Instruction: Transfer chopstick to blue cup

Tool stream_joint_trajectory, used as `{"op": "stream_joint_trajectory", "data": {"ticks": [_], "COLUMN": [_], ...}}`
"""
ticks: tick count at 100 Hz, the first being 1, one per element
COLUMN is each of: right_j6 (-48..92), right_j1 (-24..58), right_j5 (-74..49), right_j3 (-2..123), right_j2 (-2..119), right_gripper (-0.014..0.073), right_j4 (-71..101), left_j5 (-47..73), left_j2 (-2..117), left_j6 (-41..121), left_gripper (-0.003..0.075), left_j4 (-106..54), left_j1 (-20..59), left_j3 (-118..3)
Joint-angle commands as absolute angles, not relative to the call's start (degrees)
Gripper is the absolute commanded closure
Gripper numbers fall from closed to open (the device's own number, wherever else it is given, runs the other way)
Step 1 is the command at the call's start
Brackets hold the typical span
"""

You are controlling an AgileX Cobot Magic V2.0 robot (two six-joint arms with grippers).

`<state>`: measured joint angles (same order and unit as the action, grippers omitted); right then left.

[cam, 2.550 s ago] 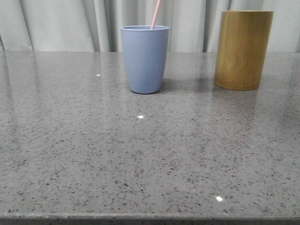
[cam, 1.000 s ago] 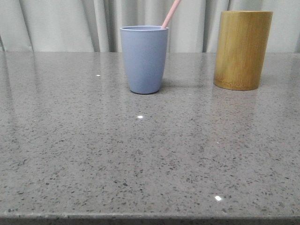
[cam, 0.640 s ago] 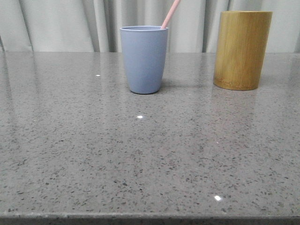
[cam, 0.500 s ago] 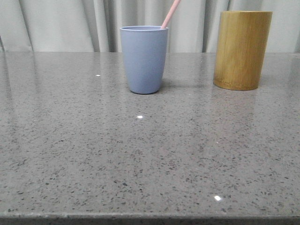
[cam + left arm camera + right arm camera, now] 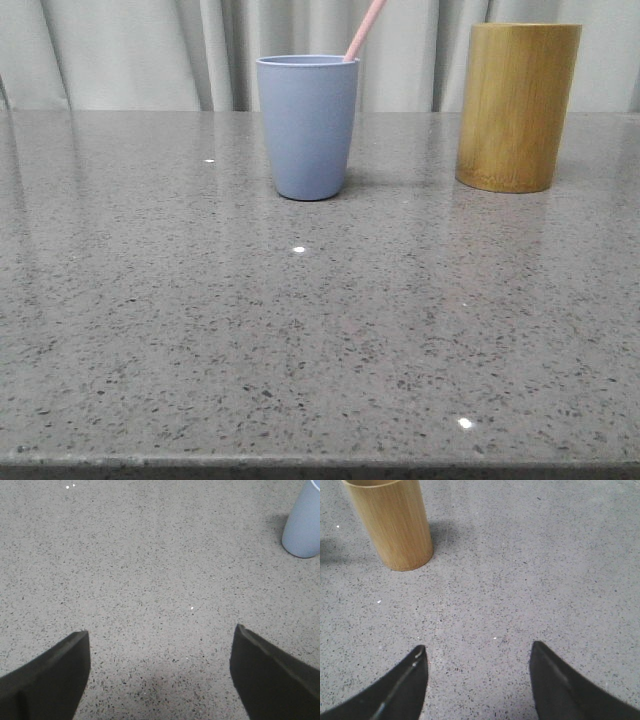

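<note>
Tabletop (image 5: 150, 330) — grey speckled stone, near edge visible in the front view, wide bare stretch in front of both cups. Curtain (image 5: 120, 50) hangs behind the far edge. Bamboo cup (image 5: 518, 105) stands upright at far right, well apart from the blue cup (image 5: 308, 125), upright near the far middle. Left end effector (image 5: 160, 675) hangs low over bare tabletop, fingers spread wide, gripping nothing; blue cup off to one side of it. Right end effector (image 5: 477, 680) likewise wide apart and empty, bamboo cup ahead of it. Chopstick (image 5: 362, 30) sits in the blue cup — leaning right against the rim, top cut off by the frame.
</note>
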<state>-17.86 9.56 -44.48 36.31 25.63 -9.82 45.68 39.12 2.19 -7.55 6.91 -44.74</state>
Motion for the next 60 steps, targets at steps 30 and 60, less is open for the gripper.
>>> {"op": "stream_joint_trajectory", "data": {"ticks": [30, 60], "right_j6": [-17.14, -17.14], "right_j1": [9.23, 9.23], "right_j5": [-40.13, -40.43], "right_j3": [37.69, 37.69], "right_j2": [25.93, 25.93], "right_gripper": [0.0643, 0.0661], "right_j4": [-10.48, -10.48], "left_j5": [42.19, 42.19], "left_j2": [39.21, 39.21], "left_j6": [1.72, 1.72], "left_gripper": [0.0587, 0.0739], "left_j4": [-8.41, -8.41], "left_j1": [6.88, 6.88], "left_j3": [-46.1, -46.1]}}
